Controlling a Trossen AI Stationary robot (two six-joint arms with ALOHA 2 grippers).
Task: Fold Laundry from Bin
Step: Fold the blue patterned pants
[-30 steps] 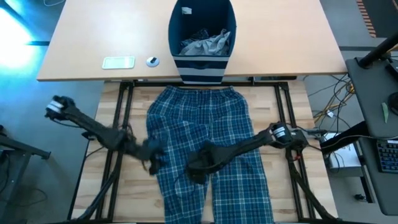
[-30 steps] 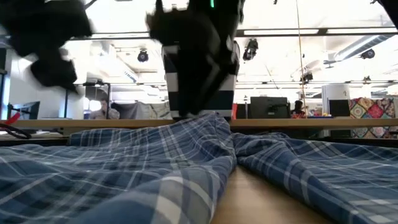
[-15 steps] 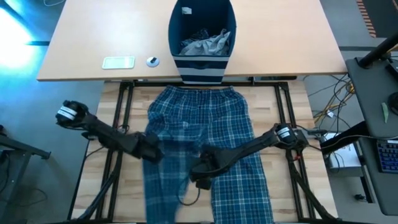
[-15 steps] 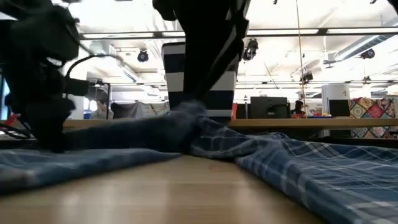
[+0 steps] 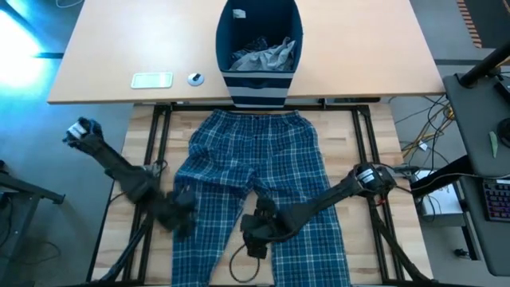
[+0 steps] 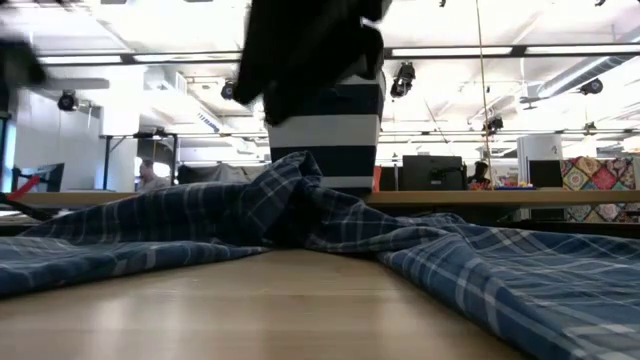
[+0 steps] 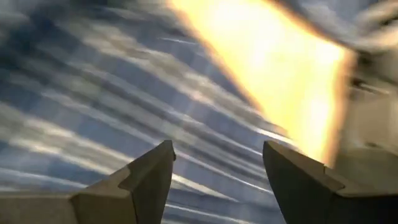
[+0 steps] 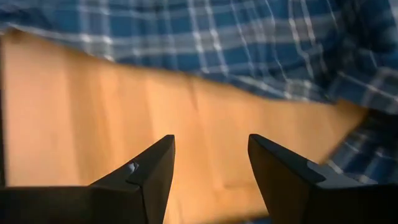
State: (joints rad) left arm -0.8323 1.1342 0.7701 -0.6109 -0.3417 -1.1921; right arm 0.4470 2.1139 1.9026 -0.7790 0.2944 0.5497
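The blue-and-white plaid trousers [image 5: 255,159] lie flat on the wooden table [image 5: 374,143]. Their waist is toward the bin [image 5: 259,32] and their two legs spread toward the near edge, with bare wood between them. My left gripper [image 5: 182,223] hovers open over the outer edge of the left leg [image 7: 93,93]. My right gripper [image 5: 256,235] hangs open over the bare wood [image 8: 155,112] between the legs, just near of the crotch. The navy striped bin stands at the far side with grey and plaid laundry [image 5: 267,56] in it.
The bin stands on a lighter desk [image 5: 358,56] beyond the wooden table. A pale flat device [image 5: 151,80] and a small round object [image 5: 195,78] lie on that desk. Cables and a side desk [image 5: 486,143] are at the right. Bare wood shows left and right of the trousers.
The trousers' left leg has swung toward the table's left, away from the right leg, and a wedge of bare wood now shows between them. The waist stayed put. My left gripper went toward the left and near edges. My right gripper moved toward the near edge.
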